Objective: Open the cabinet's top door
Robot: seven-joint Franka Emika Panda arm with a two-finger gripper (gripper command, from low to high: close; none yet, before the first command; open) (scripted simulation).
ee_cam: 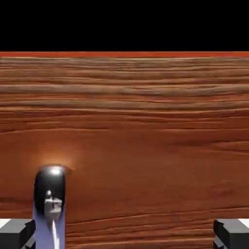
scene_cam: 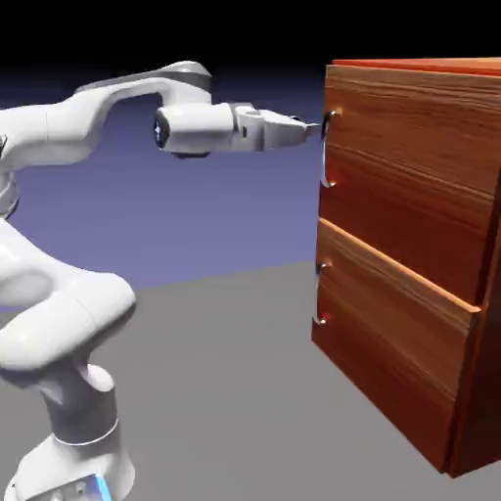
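Approaching stage, w/ no grasp made yet. Reaching horizontally w/ the claw (scene_cam: 315,128) toward the cabinet (scene_cam: 411,245), which is sitting on the grey tabletop (scene_cam: 225,391) at roughly 3 o'clock in the ext. view. Looking at the top door (scene_cam: 411,166) as the upper, taller wood-grain panel, apparently closed flush; lower panel (scene_cam: 391,352) w/ its own handle (scene_cam: 319,294) sitting beneath, not the target. Top handle (scene_cam: 329,147) showing as a small curved silver piece at the door's 9 o'clock edge; claw tip sitting right at its upper end in the ext. view, contact or a small gap impossible to tell from that angle. In the hand view, wood filling nearly everything, handle (ee_cam: 49,194) appearing at about 7 o'clock, just inside the left finger tip (ee_cam: 17,233), w/ the right tip (ee_cam: 232,233) far over at 5 o'clock. So claw standing wide open, holding nothing; handle lying between the fingers but well off-centre, hugging the left one. Judging next move: prob. shifting the hand sideways to centre the handle between the fingers, easing fwd a little if still short, then closing on it, then pulling back along the door's swing arc. Risk, as a guess: closing while off-centre could pinch only the handle's end and slip during the pull.
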